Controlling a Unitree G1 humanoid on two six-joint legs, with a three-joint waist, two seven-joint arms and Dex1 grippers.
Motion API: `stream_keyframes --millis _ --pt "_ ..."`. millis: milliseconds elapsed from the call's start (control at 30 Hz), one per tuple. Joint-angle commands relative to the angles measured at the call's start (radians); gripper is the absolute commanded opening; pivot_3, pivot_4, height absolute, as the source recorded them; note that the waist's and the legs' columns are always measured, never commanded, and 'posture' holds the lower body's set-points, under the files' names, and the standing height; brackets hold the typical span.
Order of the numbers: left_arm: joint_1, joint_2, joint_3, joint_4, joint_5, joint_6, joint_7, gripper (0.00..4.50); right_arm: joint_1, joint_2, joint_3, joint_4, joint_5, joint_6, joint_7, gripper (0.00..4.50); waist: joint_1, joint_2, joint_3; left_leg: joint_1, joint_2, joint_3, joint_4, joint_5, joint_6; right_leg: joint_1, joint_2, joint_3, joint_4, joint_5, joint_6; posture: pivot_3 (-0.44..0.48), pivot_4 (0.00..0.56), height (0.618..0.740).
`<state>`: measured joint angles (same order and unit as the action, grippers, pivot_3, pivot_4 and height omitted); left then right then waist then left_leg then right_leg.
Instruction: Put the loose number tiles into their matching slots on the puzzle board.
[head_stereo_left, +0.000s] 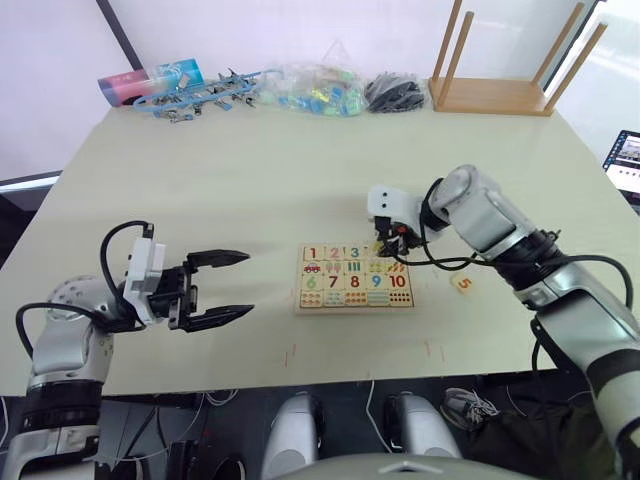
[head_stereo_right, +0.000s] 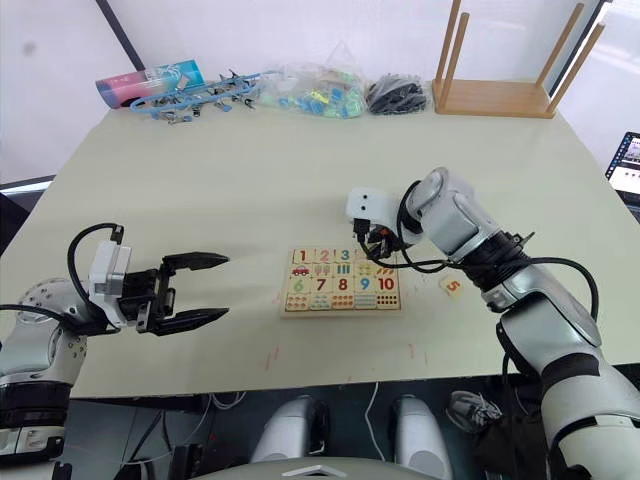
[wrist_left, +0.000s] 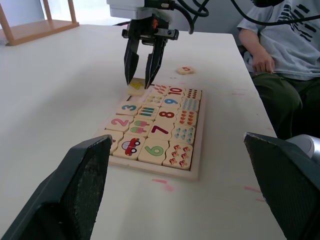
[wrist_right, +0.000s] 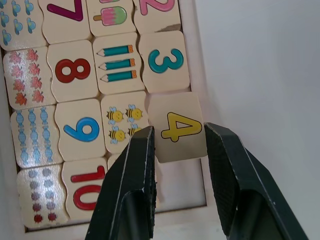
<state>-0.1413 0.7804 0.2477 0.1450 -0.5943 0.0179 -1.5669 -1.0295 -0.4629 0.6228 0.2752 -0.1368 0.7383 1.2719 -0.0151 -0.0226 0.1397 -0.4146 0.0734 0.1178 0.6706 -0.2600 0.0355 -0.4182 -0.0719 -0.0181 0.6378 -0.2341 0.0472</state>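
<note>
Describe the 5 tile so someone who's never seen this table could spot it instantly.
Start at the puzzle board near the table's front edge, then look past its short end on the robot's right. There a small pale-wood square, the 5 tile, lies alone on the bare tabletop. It carries an orange 5 and is off the board, unlike the yellow 4 tile between the right gripper fingers.

Puzzle board (head_stereo_left: 355, 303) holds 1, 2, 3; yellow 4 tile (wrist_right: 176, 127) askew over its slot; 5 tile (head_stereo_left: 462, 283) loose beside.
</note>
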Motion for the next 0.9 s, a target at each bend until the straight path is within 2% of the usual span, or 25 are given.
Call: stream_keyframes --millis 33,900 --pt "0.003 0.015 0.03 -0.029 -0.027 0.005 -0.007 4.5 -0.028 -0.001 -0.001 -0.004 -0.013 -0.008 0.002 0.89 0.001 0.0 0.0 0.0 0.0 0.0 0.0 0.0 0.0 0.0 0.0 0.0 0.0 0.0 0.0 0.0 0.15 0.738" --pt "0.013 0.015 0.039 -0.023 -0.024 -0.002 -0.013 4.5 -0.012 0.03 -0.003 0.034 -0.041 -0.052 0.01 0.89 -0.001 0.0 0.0 0.0 0.0 0.0 0.0 0.0 0.0 0.0 0.0 0.0 0.0 0.0 0.0 0.0 0.15 0.738"
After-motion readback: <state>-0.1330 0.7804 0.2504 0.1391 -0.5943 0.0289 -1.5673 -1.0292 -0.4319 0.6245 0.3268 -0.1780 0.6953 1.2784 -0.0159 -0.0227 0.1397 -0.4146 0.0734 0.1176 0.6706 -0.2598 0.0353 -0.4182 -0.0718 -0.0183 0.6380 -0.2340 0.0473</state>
